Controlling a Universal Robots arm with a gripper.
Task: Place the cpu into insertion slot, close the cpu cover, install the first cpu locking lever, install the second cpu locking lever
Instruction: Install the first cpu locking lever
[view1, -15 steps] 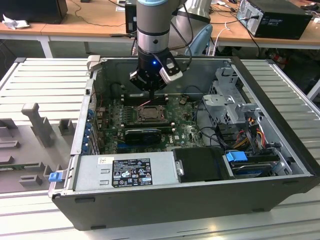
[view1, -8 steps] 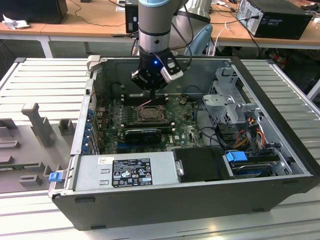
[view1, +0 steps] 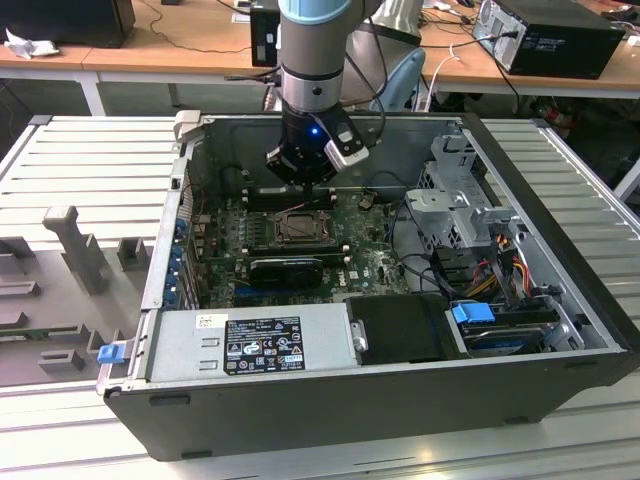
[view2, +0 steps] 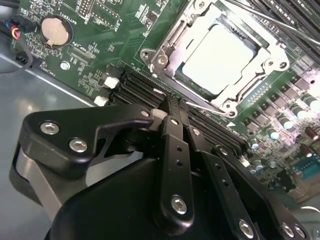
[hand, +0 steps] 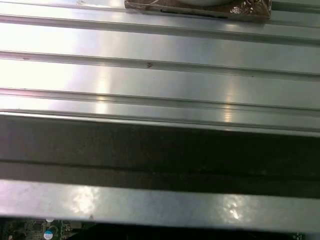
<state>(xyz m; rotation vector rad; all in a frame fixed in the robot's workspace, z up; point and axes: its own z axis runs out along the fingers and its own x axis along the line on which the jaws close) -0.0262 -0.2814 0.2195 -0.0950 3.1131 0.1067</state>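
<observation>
At the upper right of the second wrist view, the pale square cpu (view2: 220, 57) lies in the dark-framed insertion slot (view2: 260, 50) under the dull silver windowed cpu cover (view2: 167, 42). The black gripper (view2: 172, 107), jaws together and empty, hovers beside the frame; a lever push should be slow and square.

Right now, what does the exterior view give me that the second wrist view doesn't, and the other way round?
Exterior view: the whole open computer case, the power supply across its front, the drive cage on the exterior view's right, and the arm reaching down inside.

Second wrist view: the cpu seated, the cpu cover lying flat around it, and a round coin battery.

Shared: the green motherboard, the insertion slot, and the end effector, fingers together, just beside the slot.
</observation>
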